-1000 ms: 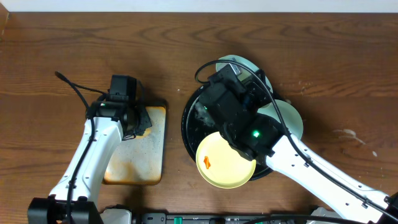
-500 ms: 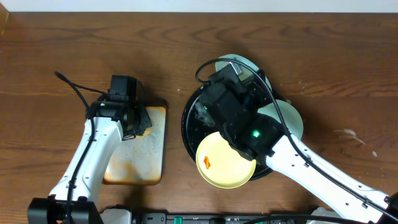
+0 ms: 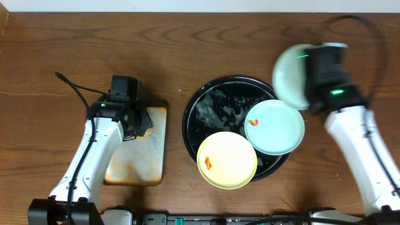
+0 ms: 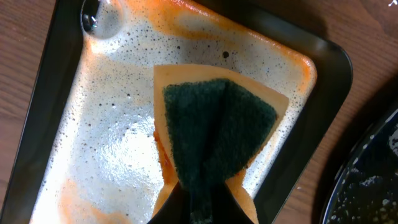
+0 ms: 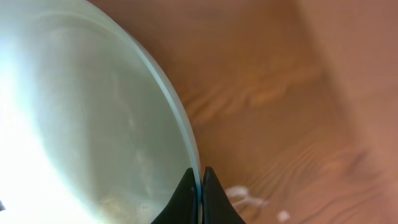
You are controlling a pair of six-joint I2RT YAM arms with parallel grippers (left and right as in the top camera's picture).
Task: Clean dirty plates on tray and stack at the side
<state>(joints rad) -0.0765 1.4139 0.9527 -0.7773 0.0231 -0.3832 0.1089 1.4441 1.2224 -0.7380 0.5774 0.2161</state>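
Note:
The round black tray (image 3: 206, 103) holds a pale yellow plate (image 3: 227, 160) and a pale blue-green plate (image 3: 275, 127), each with an orange smear. My right gripper (image 5: 200, 180) is shut on the rim of a second pale blue-green plate (image 3: 289, 76), also in the right wrist view (image 5: 87, 118), and holds it lifted to the tray's upper right. My left gripper (image 4: 200, 208) is shut on a sponge (image 4: 214, 134) with a dark green scouring face and orange backing, over the rectangular metal tray (image 4: 93, 112).
The rust-stained rectangular tray (image 3: 144, 159) lies left of the black tray. The black tray's bare part is wet with suds (image 3: 219, 106). White specks (image 3: 350, 133) mark the wood at the right. A cable (image 3: 69, 84) trails behind the left arm.
My right arm has swung from over the black tray up and to the right, carrying the blue-green plate off it. The second blue-green plate on the tray now shows. The left arm has not moved.

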